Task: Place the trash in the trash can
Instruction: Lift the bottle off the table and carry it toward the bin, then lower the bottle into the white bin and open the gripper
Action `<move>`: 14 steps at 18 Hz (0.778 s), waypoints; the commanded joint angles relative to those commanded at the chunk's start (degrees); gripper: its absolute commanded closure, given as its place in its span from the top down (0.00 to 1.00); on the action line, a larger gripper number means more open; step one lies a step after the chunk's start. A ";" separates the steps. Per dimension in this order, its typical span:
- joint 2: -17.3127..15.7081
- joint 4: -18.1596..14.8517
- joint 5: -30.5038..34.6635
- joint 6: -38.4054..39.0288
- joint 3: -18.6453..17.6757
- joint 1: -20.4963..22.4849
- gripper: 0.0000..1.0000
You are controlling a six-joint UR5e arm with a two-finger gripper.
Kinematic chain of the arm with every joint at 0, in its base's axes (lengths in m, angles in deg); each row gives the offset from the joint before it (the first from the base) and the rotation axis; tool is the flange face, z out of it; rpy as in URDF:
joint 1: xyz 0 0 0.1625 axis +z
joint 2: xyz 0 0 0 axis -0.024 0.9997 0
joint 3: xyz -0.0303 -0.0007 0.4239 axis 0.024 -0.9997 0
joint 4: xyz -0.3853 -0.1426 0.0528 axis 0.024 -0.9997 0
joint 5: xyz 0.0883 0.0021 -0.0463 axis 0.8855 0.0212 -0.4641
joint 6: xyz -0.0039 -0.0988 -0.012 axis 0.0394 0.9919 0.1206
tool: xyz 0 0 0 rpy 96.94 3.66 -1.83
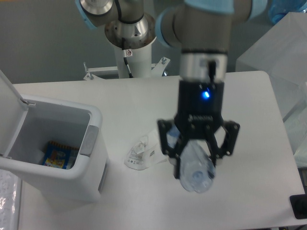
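Observation:
My gripper (195, 160) hangs well above the table, right of centre, shut on the clear bluish crushed bottle (196, 172), whose lower end sticks out below the fingers. The crumpled white wrapper (141, 153) lies on the table just left of the gripper. The white trash can (72, 172) stands at the left edge with its lid swung open; a colourful packet (58, 156) lies inside it.
The arm's base column (129, 43) stands at the back of the table. Clear plastic sheeting (288, 62) hangs at the right. A small dark object (300, 206) sits at the lower right corner.

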 joint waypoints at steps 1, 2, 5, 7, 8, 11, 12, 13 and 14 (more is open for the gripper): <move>-0.18 0.70 0.00 -0.27 0.09 -0.97 0.63; -0.70 0.89 0.00 -0.27 0.00 -1.93 0.63; -1.84 0.89 0.00 -0.27 0.09 -4.66 0.63; -2.02 0.89 0.00 0.08 -0.09 -6.94 0.63; -2.02 0.89 0.00 0.43 -0.09 -8.61 0.64; -1.94 0.89 0.17 0.52 -0.70 -11.95 0.64; -1.85 0.89 0.18 0.52 -1.31 -13.27 0.64; -1.76 0.89 0.26 0.52 -1.67 -14.32 0.64; -1.50 0.89 0.26 0.52 -1.93 -15.12 0.64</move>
